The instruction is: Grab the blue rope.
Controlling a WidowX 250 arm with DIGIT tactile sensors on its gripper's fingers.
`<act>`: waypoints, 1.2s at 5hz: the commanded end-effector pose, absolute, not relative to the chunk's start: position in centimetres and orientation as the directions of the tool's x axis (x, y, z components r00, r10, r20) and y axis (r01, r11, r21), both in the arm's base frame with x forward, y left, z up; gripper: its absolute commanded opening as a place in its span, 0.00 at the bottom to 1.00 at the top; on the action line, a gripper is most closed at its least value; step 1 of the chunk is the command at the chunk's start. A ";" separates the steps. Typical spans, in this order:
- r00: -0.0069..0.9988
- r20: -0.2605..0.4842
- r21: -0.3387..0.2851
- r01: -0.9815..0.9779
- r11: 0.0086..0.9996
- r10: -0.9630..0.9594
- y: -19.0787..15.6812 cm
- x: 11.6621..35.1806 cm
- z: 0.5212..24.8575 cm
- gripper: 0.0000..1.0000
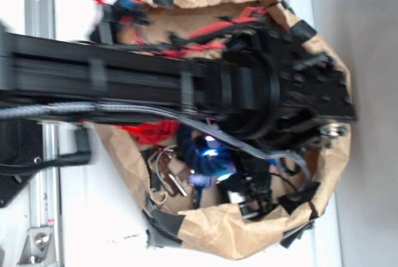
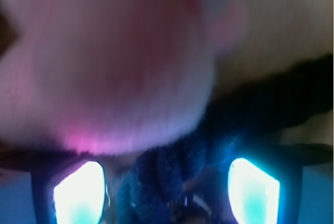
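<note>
now the jaws stand apart around the blue rope (image 2: 172, 182); pink plush toy (image 2: 109, 62) just beside.

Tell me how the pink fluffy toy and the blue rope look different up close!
The pink plush toy is pale pink and puffy, while the blue rope is dark navy and twisted. The toy fills the top of the wrist view; the rope lies below it, between the gripper's glowing jaws. Both look soft, and both are blurry.
</note>
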State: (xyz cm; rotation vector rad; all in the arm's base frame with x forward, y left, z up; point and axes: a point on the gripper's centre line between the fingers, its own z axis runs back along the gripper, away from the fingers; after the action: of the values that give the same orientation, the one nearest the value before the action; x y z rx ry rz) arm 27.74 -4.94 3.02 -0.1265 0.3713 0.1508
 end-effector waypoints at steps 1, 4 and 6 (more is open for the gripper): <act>0.947 -0.297 -0.065 -0.147 0.987 0.121 -7.4 26.5 6.1 0.00; 0.988 -0.119 -0.075 -0.113 0.991 0.104 -7.5 25.2 9.7 0.00; 0.980 0.192 0.105 0.037 0.994 -0.057 -4.4 21.5 17.6 1.00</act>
State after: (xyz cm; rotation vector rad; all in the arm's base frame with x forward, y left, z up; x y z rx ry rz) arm 22.50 -3.11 17.15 0.1041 -0.1513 -0.0353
